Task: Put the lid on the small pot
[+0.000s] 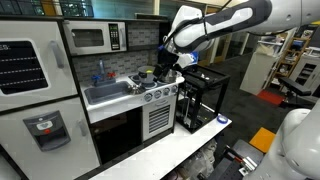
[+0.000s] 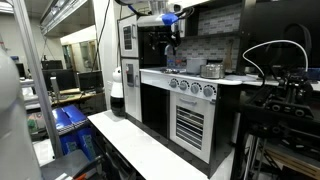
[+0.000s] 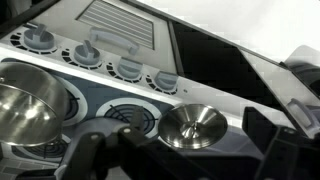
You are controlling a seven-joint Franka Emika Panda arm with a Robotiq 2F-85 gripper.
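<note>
In the wrist view a shiny steel lid [image 3: 192,125] lies on the toy stove top [image 3: 105,100] with its small knob in the middle. A steel pot [image 3: 25,108] stands to its left on a burner. My gripper [image 3: 175,150] is open. Its dark fingers hang above and on either side of the lid without touching it. In both exterior views the gripper [image 1: 165,60] [image 2: 172,42] hovers over the stove. The pot [image 2: 212,70] shows as a small metal shape on the stove top.
The stove has a row of grey knobs [image 3: 105,58] and an oven door [image 1: 160,118]. A sink [image 1: 105,93] sits beside the stove, with a microwave [image 1: 90,38] above. A black cabinet [image 1: 200,95] stands next to the kitchen, and a white bench [image 2: 130,140] runs in front.
</note>
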